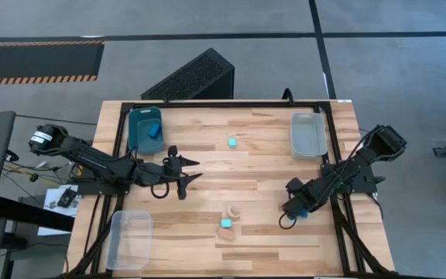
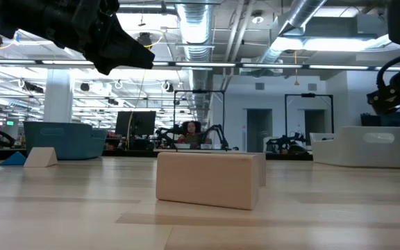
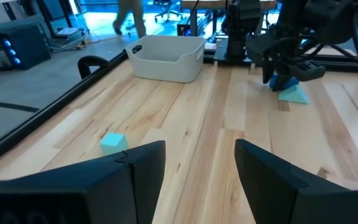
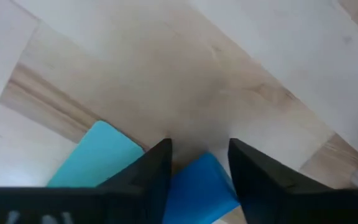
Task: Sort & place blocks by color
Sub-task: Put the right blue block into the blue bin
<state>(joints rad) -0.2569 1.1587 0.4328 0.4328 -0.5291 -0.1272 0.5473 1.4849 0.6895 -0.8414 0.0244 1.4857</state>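
Our right hand (image 4: 199,158) grips a blue block (image 4: 202,186) low on the surface (image 1: 262,155); our left hand (image 1: 188,170) hovers wide.

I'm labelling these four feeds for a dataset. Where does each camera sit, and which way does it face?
High view: overhead, straight down on the light wooden table; both dark arms show, left claw open.
Low view: at tabletop height, level across toward the room; a tan wooden block is nearest, an arm overhead.
Left wrist view: on the left arm, looking across past its own fingers at the right arm.
Right wrist view: on the right arm, close to the wood, right claw astride a blue block.
Shared: the clear plastic bin.
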